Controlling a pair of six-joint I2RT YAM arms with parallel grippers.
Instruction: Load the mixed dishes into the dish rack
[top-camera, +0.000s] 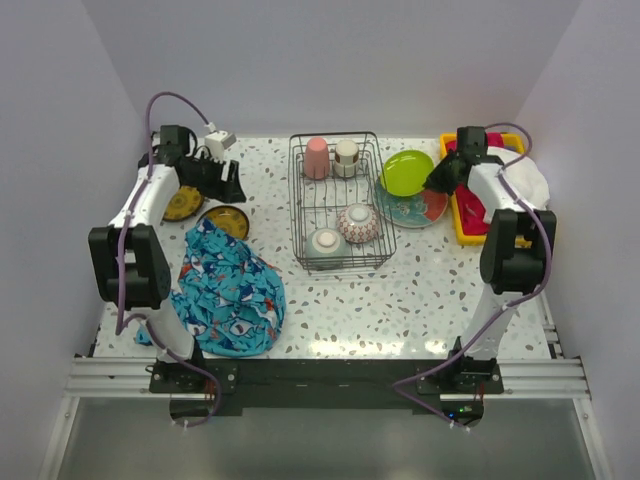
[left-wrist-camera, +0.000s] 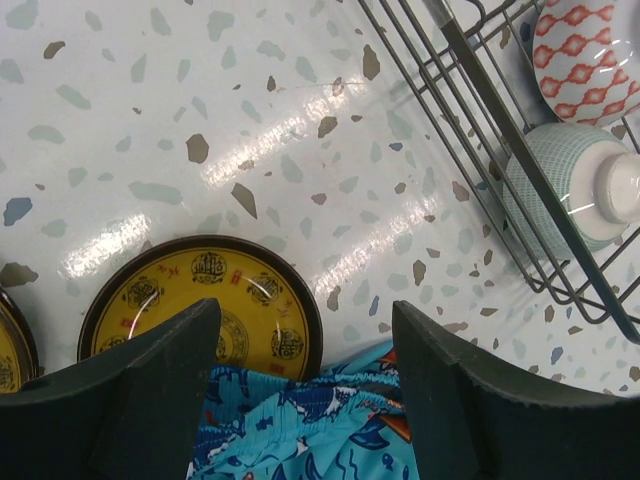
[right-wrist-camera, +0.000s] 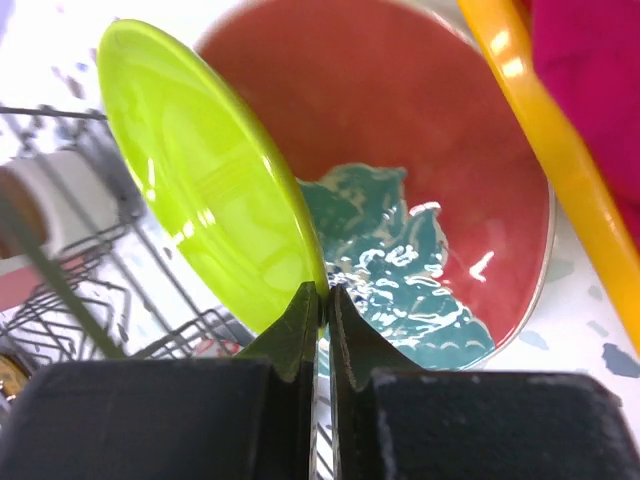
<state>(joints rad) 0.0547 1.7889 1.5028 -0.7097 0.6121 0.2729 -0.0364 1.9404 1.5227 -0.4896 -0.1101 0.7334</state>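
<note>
With the right gripper (right-wrist-camera: 325, 295), pinches the lime-green plate (right-wrist-camera: 200, 170) by its lower rim, jaws almost closed on the thin edge, plate tipped up on its side. Hangs it at about 2 o'clock of the dish rack (top-camera: 294, 190), just beside the wire wall and over the teal-and-red plate (right-wrist-camera: 430, 190), the latter lying flat next to the yellow tray (right-wrist-camera: 530, 110) at 3 o'clock.

Looks stiff and glossy, so probably slick between the pads. Seems light, yet breakable if ceramic; cannot tell the material. Calls for a deep bite on the rim, well past the lip, to guard against swinging or slipping out on the way to the wavy dividers.

Already in the rack: pink cup (top-camera: 317, 157) and cream cup (top-camera: 346, 157) at its 12 o'clock end, patterned bowl (top-camera: 358, 223) and mint bowl (top-camera: 327, 243) toward 6 o'clock.

Holds the left gripper (left-wrist-camera: 307, 320) wide open and empty, low above a yellow-olive plate (left-wrist-camera: 200, 290) and the edge of the blue patterned cloth (left-wrist-camera: 300, 420), at 9 o'clock of the rack
</note>
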